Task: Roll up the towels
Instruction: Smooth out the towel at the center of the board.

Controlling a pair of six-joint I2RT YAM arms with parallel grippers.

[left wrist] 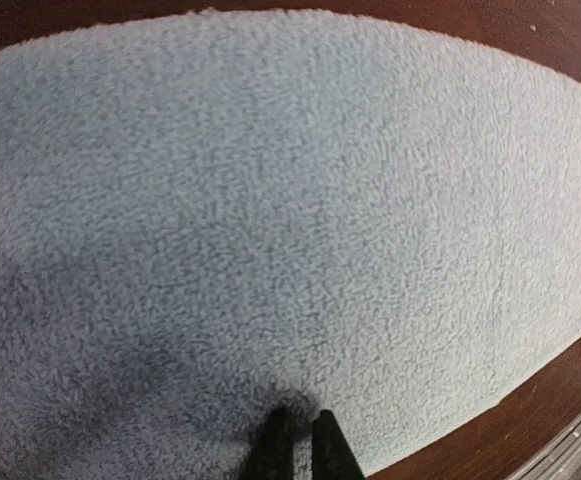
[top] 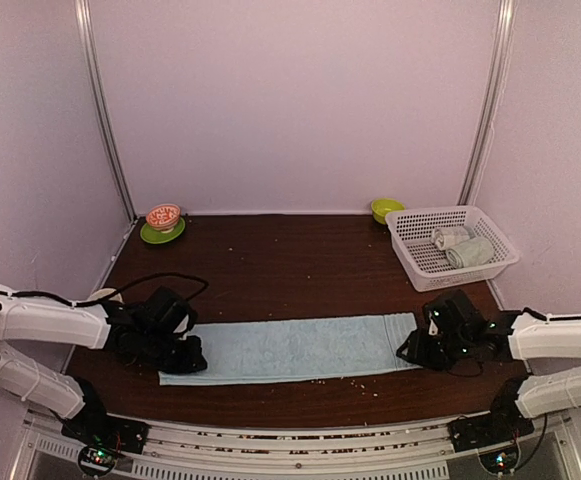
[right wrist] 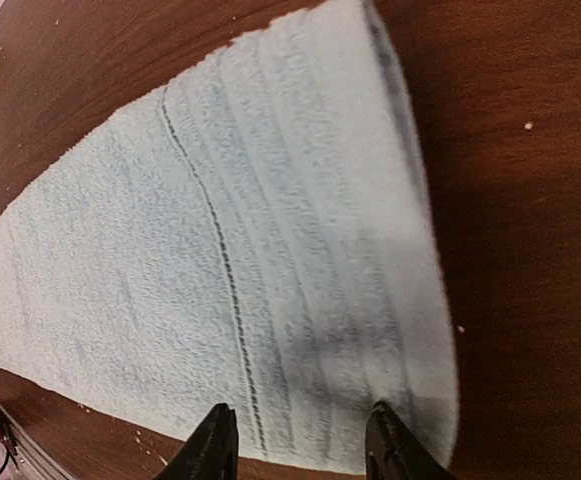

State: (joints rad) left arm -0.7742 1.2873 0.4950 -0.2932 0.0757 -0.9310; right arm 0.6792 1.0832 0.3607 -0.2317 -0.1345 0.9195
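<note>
A light blue towel (top: pixel 290 348) lies flat as one long strip across the near part of the dark wooden table. My left gripper (top: pixel 192 358) sits at its left end. In the left wrist view the towel (left wrist: pixel 270 200) fills the frame, and the left gripper (left wrist: pixel 298 420) has its jaws almost together, just opening over the pile. My right gripper (top: pixel 410 352) is at the right end. In the right wrist view it (right wrist: pixel 300 435) is open, its jaws spread over the striped hem of the towel (right wrist: pixel 220 280) near its front edge.
At the back right stands a white plastic basket (top: pixel 415 262) with two rolled pale towels (top: pixel 462 246) inside. A green bowl (top: pixel 386 209) sits beside it. At the back left is a green plate with a patterned bowl (top: pixel 163 216). Walls close in the back and sides.
</note>
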